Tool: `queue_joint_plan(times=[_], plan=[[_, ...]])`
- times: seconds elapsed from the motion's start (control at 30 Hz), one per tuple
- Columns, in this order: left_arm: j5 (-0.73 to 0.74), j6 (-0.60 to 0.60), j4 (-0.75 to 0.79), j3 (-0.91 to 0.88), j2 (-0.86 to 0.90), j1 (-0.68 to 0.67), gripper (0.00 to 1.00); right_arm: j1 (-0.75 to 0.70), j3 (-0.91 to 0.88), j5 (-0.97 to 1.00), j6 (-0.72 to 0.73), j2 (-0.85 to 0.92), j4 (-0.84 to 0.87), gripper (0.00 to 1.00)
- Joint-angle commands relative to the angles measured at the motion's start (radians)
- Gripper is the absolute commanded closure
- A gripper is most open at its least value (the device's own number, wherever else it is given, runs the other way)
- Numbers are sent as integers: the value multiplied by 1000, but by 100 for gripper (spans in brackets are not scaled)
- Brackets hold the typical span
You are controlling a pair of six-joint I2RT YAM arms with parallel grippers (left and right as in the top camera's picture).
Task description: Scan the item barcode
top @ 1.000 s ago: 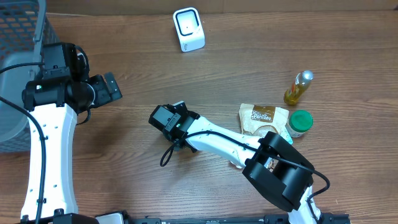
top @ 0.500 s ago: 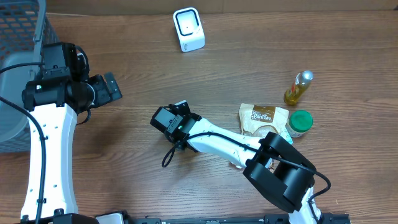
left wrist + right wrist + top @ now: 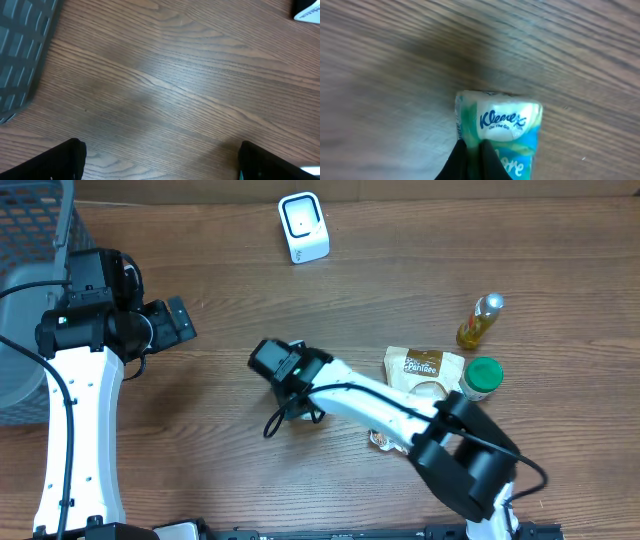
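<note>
Right wrist view only: a tissue pack (image 3: pixel 502 122), green and white with "Kleenex On The Go" printed on it, fills the lower middle of the frame over the wooden surface (image 3: pixel 380 60).
Overhead view only: the pack is hidden under the right arm's wrist, around the middle of the surface (image 3: pixel 400 280). The white scanner (image 3: pixel 303 227) stands at the far edge.
Right gripper (image 3: pixel 472 155): the fingers are pressed together at the pack's near edge. I cannot tell whether the wrapper is caught between them.
Left gripper (image 3: pixel 160 167): the fingers are spread wide over bare wood, near the left edge and well apart from the pack.
Change since a second ago: the right gripper (image 3: pixel 283 365) has shifted slightly right and towards the far edge, and its elbow has swung right. The left arm has not moved.
Other goods: a snack bag (image 3: pixel 423 370), a green-lidded jar (image 3: pixel 484 377) and a small bottle (image 3: pixel 480 320) sit right of the middle.
Containers: a grey mesh basket (image 3: pixel 30 240) sits at the far-left corner, and its wall also shows in the left wrist view. Its inside is mostly cut off or covered by the left arm.
</note>
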Motion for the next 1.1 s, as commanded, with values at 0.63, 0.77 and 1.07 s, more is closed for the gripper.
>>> queue_joint_plan(times=[0.63,0.77,1.07], plan=[[10,-7,1,14,-8,3,1,-379,16,-1107,-406,-110,-13,96],[10,-7,1,14,-8,3,0,-359,-35,-1107,-370,-106,85,96],[9,-7,1,14,-8,3,1,-353,-304,-1106,-142,-104,576,96]])
